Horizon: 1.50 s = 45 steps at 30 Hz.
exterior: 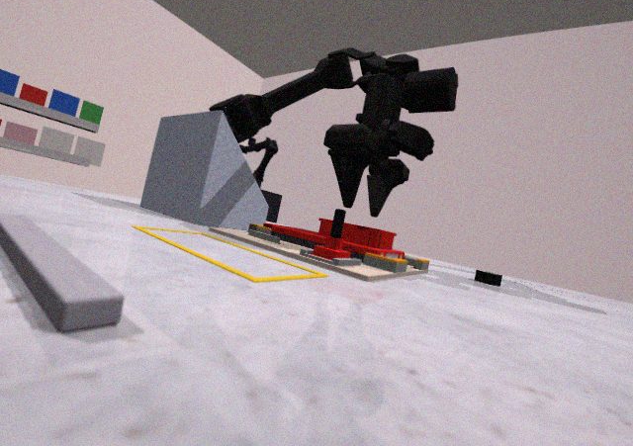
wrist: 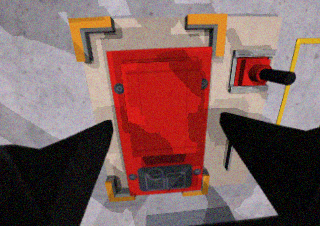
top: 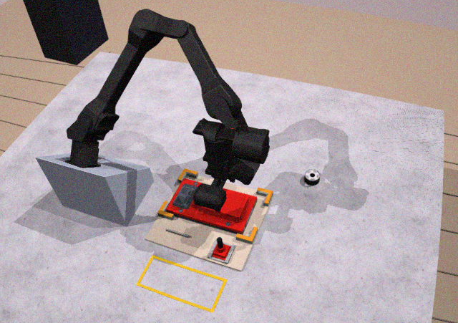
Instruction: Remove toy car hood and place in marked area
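Here the gripper (exterior: pixel 364 204) hangs wide open and empty above the red toy car (wrist: pixel 159 111), touching nothing. The hood (wrist: pixel 152 103) sits on the car, inside the orange corner brackets (wrist: pixel 89 33), apart from the yellow marked area (top: pixel 181 282).

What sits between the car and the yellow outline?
On the board's near strip, the red fixture with a black peg and a thin grey bar lie between the car and the outline; top view.
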### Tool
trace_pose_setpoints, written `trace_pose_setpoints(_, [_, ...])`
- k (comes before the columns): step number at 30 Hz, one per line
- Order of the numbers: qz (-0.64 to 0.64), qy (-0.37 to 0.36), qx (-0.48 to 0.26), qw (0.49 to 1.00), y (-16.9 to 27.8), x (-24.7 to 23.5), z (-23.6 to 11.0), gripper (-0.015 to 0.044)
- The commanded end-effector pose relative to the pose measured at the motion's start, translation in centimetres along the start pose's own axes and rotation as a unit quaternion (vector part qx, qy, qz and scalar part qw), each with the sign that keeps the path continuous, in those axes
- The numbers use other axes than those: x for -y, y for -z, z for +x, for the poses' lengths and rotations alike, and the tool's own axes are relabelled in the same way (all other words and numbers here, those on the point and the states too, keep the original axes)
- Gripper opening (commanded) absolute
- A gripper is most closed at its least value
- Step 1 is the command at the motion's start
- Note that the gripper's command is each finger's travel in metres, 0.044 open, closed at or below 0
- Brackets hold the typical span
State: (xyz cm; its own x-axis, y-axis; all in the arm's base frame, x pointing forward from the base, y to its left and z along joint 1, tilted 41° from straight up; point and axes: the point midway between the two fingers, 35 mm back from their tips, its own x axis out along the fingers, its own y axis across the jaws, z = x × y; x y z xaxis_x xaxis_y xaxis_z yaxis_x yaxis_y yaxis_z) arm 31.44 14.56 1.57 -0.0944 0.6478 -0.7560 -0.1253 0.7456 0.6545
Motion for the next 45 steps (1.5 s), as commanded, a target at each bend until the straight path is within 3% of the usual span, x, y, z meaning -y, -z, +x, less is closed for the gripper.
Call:
trace_pose_setpoints(1, [0.002,-0.003,-0.001,1.0,0.1,0.0,0.3,0.044])
trace_pose_setpoints(45, [0.002,-0.004,-0.001,1.0,0.2,-0.1,2.8,0.044])
